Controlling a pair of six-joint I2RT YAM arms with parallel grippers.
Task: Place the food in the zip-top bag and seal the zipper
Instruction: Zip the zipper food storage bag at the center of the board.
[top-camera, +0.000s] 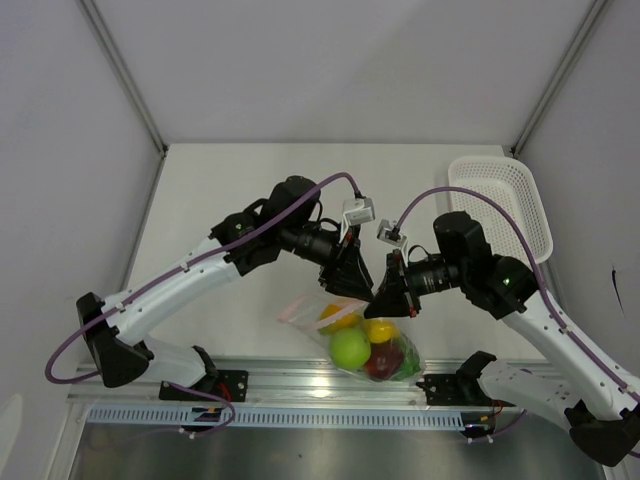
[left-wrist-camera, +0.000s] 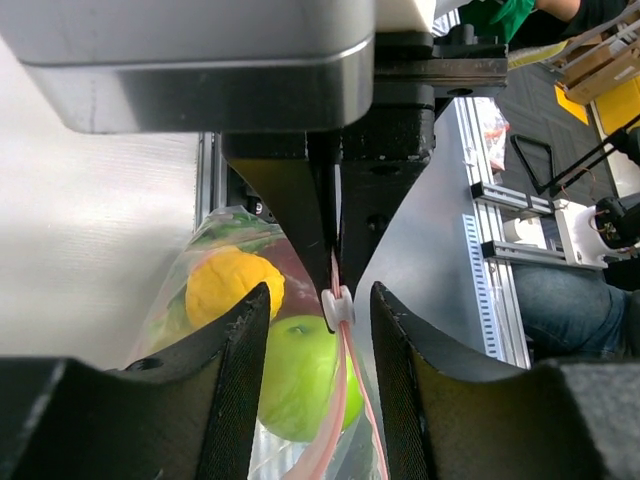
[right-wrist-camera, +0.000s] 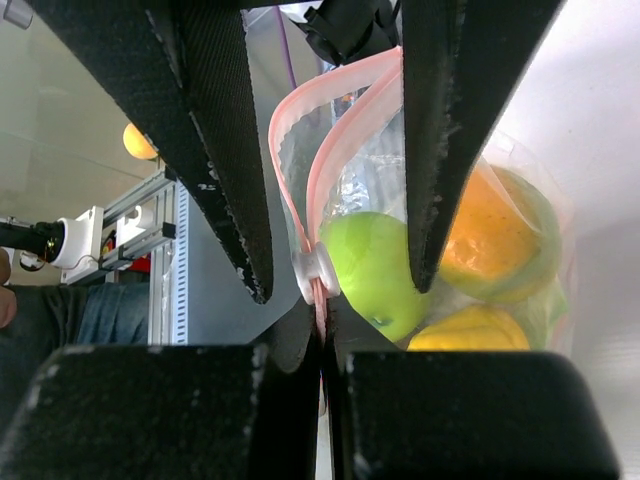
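Well, the food is in the zip-top bag (top-camera: 297, 313) already. The bag lies low in the middle of the top view, near the front edge of the table (top-camera: 230, 180). Through the clear plastic you can see the green apple (top-camera: 349, 348), a yellow fruit (top-camera: 379, 330), an orange one (top-camera: 335, 318), the red apple (top-camera: 380, 362) and a bit of green leaf (top-camera: 407, 360). I see no food outside the bag.

So the filling part looks done, and the closing part is what is left. In the right wrist view, the pink zipper (right-wrist-camera: 335, 150) splits into two strips above the little white slider (right-wrist-camera: 314, 272), so that part of the mouth is not shut yet. Below the slider the strips run together.

The right gripper (right-wrist-camera: 325, 350) has its fingers pressed together on the pink strip at the bottom middle of its view. It pinches the zipper just below the slider. The left gripper (left-wrist-camera: 320, 300) is spread, with one finger on each side of the slider and a gap between them.

I think the slider has to run along the rest of the strip to finish.

The white basket (top-camera: 500, 200) sits in the upper right of the top view, well apart.
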